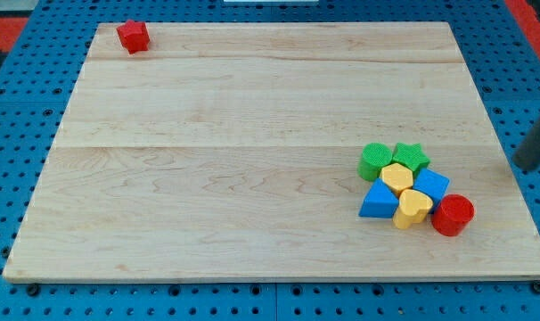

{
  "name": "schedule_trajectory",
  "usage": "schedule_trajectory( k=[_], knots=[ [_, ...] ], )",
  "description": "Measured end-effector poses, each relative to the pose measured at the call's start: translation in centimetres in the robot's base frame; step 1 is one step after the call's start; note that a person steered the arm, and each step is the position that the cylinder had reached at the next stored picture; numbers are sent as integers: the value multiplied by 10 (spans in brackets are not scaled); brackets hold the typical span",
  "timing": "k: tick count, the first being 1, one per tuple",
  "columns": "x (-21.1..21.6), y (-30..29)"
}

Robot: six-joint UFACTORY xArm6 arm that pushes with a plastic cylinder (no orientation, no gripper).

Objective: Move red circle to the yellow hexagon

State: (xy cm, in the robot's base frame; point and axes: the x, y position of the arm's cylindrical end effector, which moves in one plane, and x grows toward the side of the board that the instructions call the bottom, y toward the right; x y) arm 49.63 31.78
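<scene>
Light wooden table [252,134] on blue pegboard [12,178]. Red star-like block [133,37] alone at upper left of the frame. Cluster at lower right: green round block [373,161] touching green star block [411,157]; yellow hexagon block [396,176] just below them; blue block [430,185] to its right; blue triangular block [379,201] lower left; yellow heart-like block [413,208]; red circle block [453,215] touching that yellow one's right side. Dark rod enters at the right edge, my tip [525,166] well apart from the cluster.
</scene>
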Motion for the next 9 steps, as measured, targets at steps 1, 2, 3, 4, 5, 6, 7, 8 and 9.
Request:
schedule_trajectory(
  k=[1,2,3,4,5,6,7,8,9],
  knots=[
    [53,2],
    [96,-9],
    [110,-33],
    [111,-61],
    [111,-76],
    [107,-77],
    [93,-78],
    [83,-87],
    [71,-95]
  ],
)
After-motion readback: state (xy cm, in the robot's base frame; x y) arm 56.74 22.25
